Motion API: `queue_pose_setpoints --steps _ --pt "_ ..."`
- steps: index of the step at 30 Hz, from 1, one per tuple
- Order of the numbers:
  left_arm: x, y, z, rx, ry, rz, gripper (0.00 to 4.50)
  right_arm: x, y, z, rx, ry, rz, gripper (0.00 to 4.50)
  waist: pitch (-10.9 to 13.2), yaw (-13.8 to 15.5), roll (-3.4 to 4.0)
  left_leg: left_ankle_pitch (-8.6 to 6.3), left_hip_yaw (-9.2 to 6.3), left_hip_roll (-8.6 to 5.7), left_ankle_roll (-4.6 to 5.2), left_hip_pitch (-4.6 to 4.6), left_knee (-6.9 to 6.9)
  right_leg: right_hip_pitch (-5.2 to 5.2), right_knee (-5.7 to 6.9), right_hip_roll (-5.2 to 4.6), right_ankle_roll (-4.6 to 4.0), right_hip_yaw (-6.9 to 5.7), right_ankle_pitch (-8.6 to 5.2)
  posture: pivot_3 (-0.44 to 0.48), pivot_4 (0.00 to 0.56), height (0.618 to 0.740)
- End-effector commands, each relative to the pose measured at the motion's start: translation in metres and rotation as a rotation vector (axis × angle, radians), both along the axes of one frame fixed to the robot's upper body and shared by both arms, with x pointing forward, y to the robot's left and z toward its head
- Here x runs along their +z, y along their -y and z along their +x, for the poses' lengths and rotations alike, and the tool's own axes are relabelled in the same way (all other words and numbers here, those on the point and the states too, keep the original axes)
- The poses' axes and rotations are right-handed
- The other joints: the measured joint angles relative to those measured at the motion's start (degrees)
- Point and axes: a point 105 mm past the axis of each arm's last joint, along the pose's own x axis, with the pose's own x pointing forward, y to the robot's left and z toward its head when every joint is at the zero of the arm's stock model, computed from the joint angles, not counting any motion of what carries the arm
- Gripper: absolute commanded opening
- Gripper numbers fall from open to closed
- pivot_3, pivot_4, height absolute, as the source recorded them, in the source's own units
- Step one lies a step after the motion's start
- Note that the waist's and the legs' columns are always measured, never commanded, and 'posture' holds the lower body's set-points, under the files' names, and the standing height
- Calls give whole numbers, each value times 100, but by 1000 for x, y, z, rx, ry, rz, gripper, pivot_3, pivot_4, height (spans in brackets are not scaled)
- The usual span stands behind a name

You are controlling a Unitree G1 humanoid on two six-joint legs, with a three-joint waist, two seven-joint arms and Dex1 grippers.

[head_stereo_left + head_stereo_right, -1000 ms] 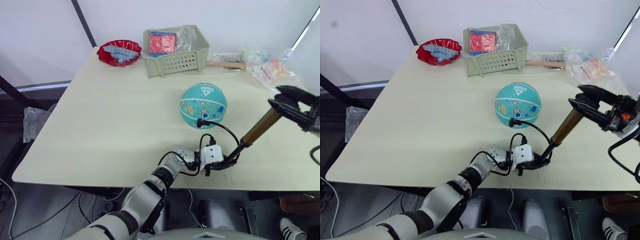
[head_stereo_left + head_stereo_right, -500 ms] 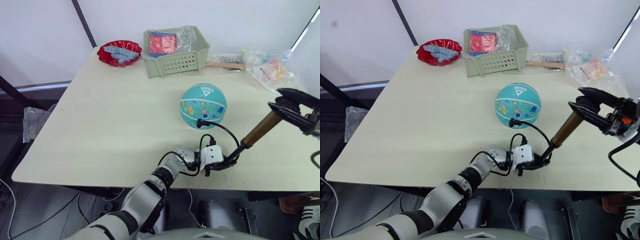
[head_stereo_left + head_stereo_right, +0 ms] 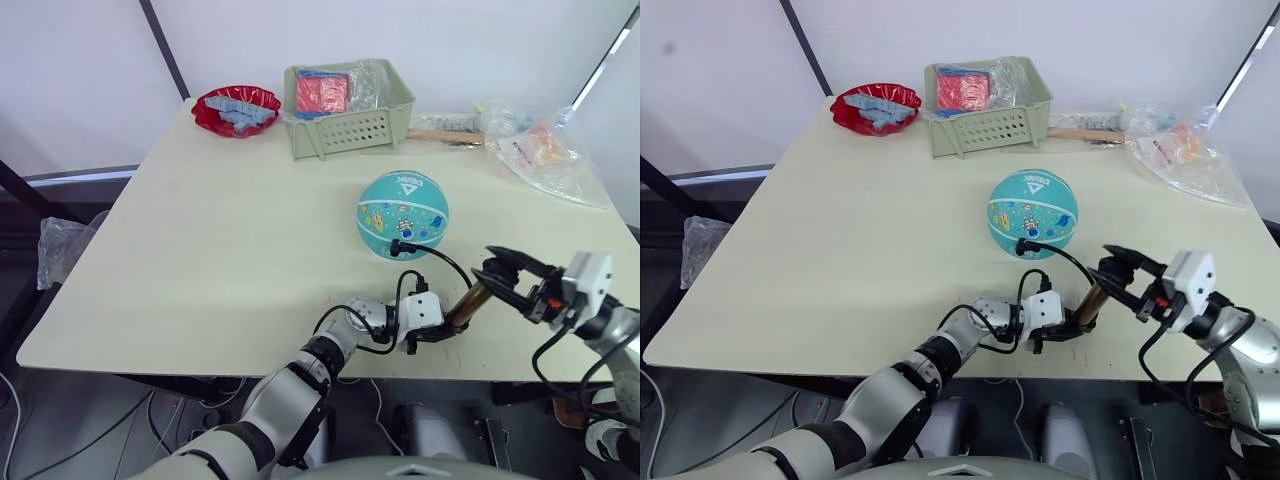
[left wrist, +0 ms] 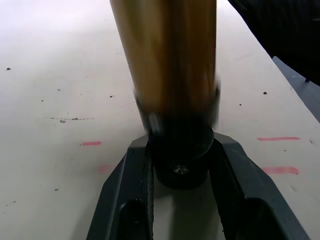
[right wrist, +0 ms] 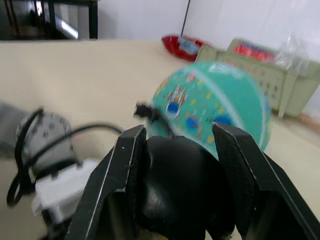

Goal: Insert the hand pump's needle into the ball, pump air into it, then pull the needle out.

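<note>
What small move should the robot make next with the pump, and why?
Probably draw the handle back up with the right gripper. It is pressed down close to the pump, whose base the left gripper pins to the table, and the hose is plugged into the ball.

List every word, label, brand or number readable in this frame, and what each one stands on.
White triangle logo with a short word beneath it, on top of the ball: too small to read.
Small cartoon marks on the ball's side: pictures, no legible text.
Red packet in the green basket: no legible print.
Hand pump, left gripper, right gripper: no visible lettering.
</note>
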Motion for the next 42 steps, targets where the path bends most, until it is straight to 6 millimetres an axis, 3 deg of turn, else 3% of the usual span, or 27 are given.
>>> queue_pose_setpoints --steps 1,5,8,18,23,28,36,39,42 --pt "-39 -24 -14 -5 -88 162 1085 -41 5 -5 -27 -144 -58 1595 -7 0 -2 0 -1 0 0 1 -1 0 0 1 0 0 0 0 150 740" --pt "-40 -25 -15 -8 -90 164 1085 -41 2 -7 -20 -137 -46 1595 -15 -1 -10 0 -3 3 0 1 -1 0 0 3 -1 -1 0 0 150 740" --pt "-39 -25 -15 -7 -89 164 1085 -22 8 -4 -37 -85 -27 1595 -16 0 -10 0 -3 4 -1 1 -1 0 0 1 -1 -1 0 0 150 740" --pt "-40 -25 -17 -14 -92 164 1085 88 36 -3 -58 155 58 1594 56 19 81 0 5 -6 0 -14 -1 -9 -2 -15 0 1 1 0 150 740" --pt "-40 -22 -17 -19 -91 164 1085 131 42 -6 -68 227 42 1594 69 20 90 0 9 -10 1 -18 2 -9 -2 -14 1 1 1 0 150 740" --pt "-40 -21 -17 -19 -90 165 1085 157 47 -9 -84 275 28 1594 77 21 86 1 8 -11 1 -19 2 -9 -2 -13 2 1 1 0 150 740" --pt "-41 -22 -18 -19 -92 170 1085 176 48 -12 -85 309 30 1594 79 22 87 1 9 -12 1 -23 2 -9 -2 -13 2 2 1 0 150 740" --pt "-41 -22 -18 -18 -92 170 1085 168 42 -11 -68 281 15 1594 79 23 87 1 10 -12 1 -23 3 -9 -2 -13 2 2 1 0 150 740" --pt "-41 -23 -18 -19 -92 170 1085 143 35 -7 -58 198 -32 1594 78 26 85 1 9 -12 1 -23 2 -9 -2 -13 2 2 1 0 150 740"
